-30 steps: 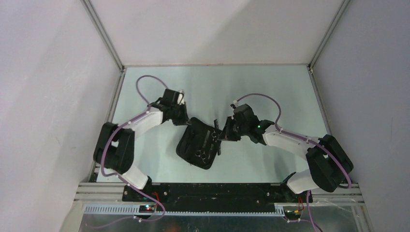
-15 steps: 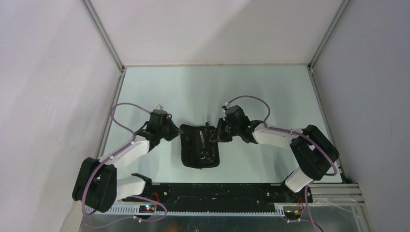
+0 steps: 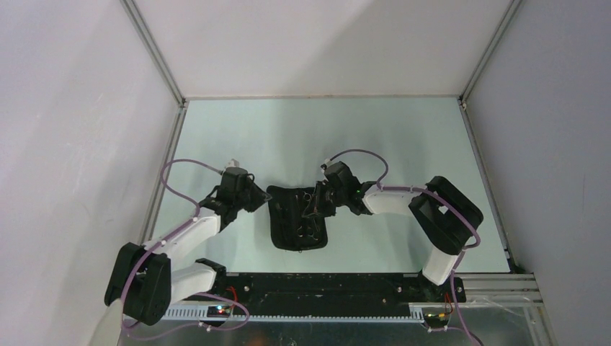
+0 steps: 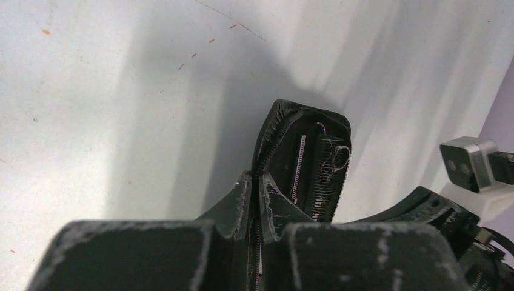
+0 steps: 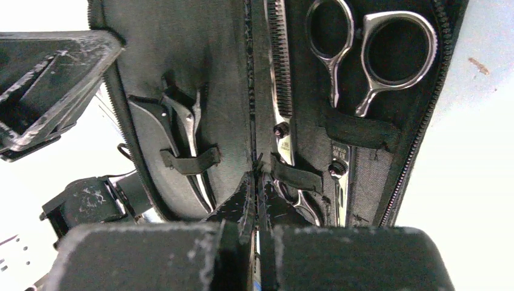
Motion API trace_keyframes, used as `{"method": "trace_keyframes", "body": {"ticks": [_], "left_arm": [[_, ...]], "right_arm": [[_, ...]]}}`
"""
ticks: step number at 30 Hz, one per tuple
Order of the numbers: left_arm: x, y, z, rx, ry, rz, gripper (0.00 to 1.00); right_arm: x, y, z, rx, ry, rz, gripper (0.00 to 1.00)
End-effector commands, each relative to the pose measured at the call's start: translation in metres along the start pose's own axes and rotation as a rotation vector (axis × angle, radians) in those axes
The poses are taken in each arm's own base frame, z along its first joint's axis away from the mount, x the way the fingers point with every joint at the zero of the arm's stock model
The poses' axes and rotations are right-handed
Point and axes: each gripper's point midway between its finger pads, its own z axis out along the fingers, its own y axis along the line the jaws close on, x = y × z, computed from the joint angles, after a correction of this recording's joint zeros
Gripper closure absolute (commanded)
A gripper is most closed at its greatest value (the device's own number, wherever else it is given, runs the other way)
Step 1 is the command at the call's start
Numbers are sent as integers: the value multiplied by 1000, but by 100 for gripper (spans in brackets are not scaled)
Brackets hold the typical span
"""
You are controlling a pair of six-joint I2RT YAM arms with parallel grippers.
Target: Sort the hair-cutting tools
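scissors (image 5: 279,91): shiny polished metal, smooth
zip case (image 5: 151,54): matt black cloth, kinda woven
right gripper (image 5: 255,173): black plastic, pretty scuffed up
table (image 4: 91,91): smooth, pale, faint sheen, few specks

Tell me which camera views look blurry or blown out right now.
Top external: even, sharp light, but the black case reads as a dark patch. Left wrist: near fingers blurred, soft shadow across the table. Right wrist: scissors crisp with glints, table blown white.
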Motion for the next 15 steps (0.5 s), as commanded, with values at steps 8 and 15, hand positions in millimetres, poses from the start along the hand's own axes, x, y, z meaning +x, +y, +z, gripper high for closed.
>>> {"method": "trace_keyframes", "body": {"ticks": [8, 15], "left_arm": [[-10, -13, -2, 39, -48, 39, 86], [-11, -18, -5, 34, -46, 85, 78]], "right_arm": [[3, 2, 5, 15, 23, -3, 76], [-7, 8, -19, 41, -42, -99, 48]]}}
